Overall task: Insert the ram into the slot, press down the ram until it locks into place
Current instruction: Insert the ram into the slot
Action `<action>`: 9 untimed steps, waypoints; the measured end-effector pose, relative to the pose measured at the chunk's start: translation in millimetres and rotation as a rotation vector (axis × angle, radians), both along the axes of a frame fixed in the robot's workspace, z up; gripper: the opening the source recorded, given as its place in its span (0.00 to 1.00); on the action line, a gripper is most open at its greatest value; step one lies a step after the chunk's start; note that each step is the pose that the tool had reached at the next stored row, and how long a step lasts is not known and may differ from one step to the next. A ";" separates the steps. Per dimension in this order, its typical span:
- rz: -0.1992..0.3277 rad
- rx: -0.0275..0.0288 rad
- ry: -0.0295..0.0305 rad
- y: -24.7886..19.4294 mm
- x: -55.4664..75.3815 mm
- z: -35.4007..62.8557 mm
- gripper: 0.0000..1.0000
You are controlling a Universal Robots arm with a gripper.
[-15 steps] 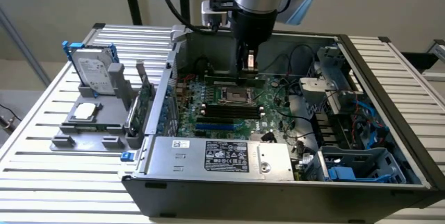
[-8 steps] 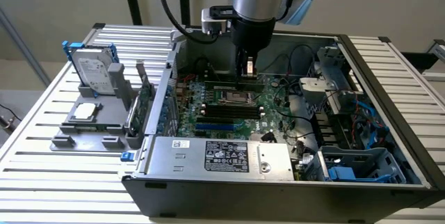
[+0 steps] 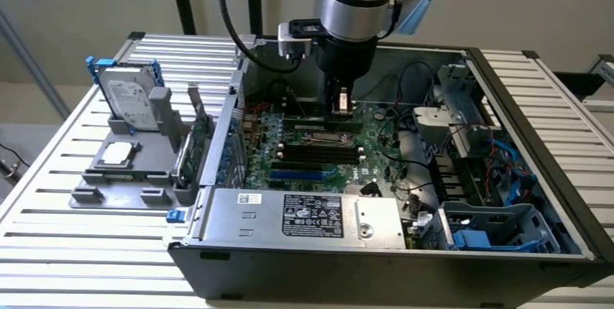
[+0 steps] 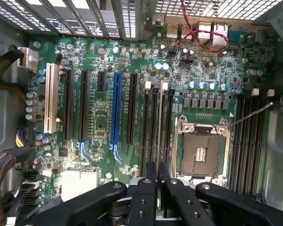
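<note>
Clenching ram (image 4: pixel 159 127) edge-on in tool (image 4: pixel 157 166) | over black slots (image 4: pixel 145 127) | CPU socket (image 4: pixel 201 153) just beside

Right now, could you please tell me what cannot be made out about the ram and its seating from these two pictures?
- Wrist view: the ram shows edge-on from above, so how deep it sits among the black slots is unclear.
- Wrist view: its near end is covered by the pincer.
- Exterior view: the pincer stands in front of the ram's upper edge.
</note>
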State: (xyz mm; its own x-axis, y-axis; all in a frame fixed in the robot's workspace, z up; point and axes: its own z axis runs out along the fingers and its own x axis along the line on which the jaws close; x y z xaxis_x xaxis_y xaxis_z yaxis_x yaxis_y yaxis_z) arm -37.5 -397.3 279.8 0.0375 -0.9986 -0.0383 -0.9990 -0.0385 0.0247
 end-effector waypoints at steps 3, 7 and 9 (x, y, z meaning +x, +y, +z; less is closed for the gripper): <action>0.000 -0.0014 0.0001 0.0 0.0 -5.4 0.13; 0.000 -0.0046 0.0000 0.0 0.1 -12.6 0.13; 0.000 -0.0069 0.0000 0.0 0.1 -15.9 0.13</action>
